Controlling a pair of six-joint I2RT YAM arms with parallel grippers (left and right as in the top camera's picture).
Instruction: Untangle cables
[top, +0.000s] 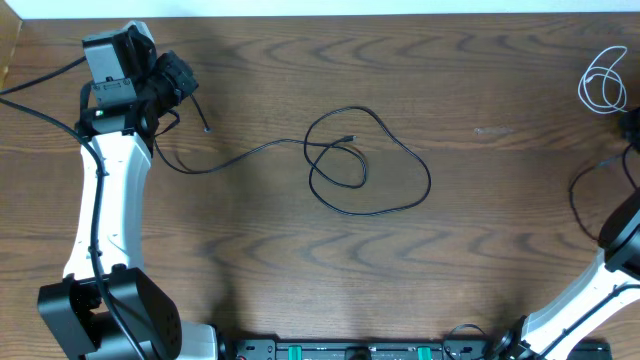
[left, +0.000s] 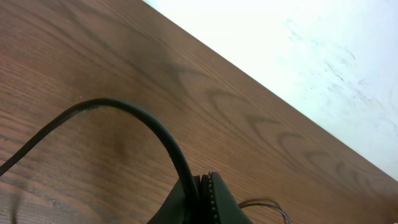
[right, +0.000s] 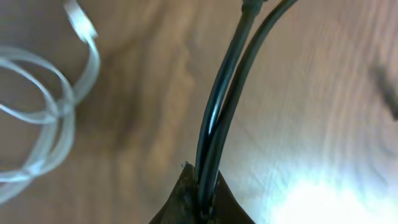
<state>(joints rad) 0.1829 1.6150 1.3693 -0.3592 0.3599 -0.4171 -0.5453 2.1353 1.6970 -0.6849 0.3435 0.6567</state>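
table (top: 300, 290): brown wood | black cable (top: 429, 180): looped mid-table | white cable (top: 603, 80): coiled far-right

The overhead camera looks straight down on the table (top: 300, 290); both wrist cameras slant closely across that same wood.

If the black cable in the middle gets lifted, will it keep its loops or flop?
Probably flops: the black cable lies in loose, flat loops. Likely light, being so thin. It may snag where its strands cross.

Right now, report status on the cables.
Left gripper shut on black cable near its end. Right gripper shut on two black strands, source unclear. Black cable looped mid-table; white cable coiled apart. Nothing in the way.
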